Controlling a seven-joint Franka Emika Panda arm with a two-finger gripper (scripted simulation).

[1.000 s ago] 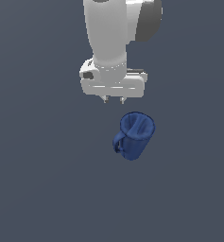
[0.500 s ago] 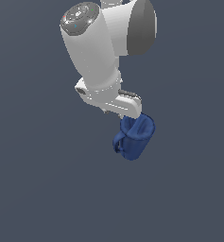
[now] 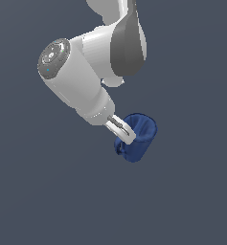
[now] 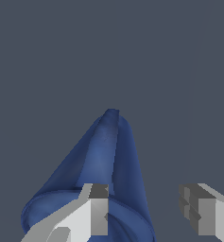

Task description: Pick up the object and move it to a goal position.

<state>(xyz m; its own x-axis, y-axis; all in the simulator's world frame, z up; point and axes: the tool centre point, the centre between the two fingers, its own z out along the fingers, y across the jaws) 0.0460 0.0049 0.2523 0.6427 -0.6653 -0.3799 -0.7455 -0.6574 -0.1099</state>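
Observation:
The object, a dark blue mug (image 3: 141,135), stands on the grey floor with its small handle (image 3: 119,149) toward the exterior view's left. My gripper (image 3: 126,132) comes in tilted from the upper left and has reached the mug's rim. In the wrist view the mug (image 4: 106,156) fills the lower middle. One finger (image 4: 98,212) sits over its opening and the other finger (image 4: 202,212) is outside the wall. The gripper (image 4: 149,196) is open, with one side of the mug's wall between the fingers and nothing pinched.
Plain grey floor (image 3: 191,201) lies all around the mug. The arm's big white and grey links (image 3: 86,81) hang over the scene above and to the exterior view's left of the mug.
The arm has swung down and tilted over, bringing the gripper from above and beside the mug to its rim. The mug has stayed where it was.

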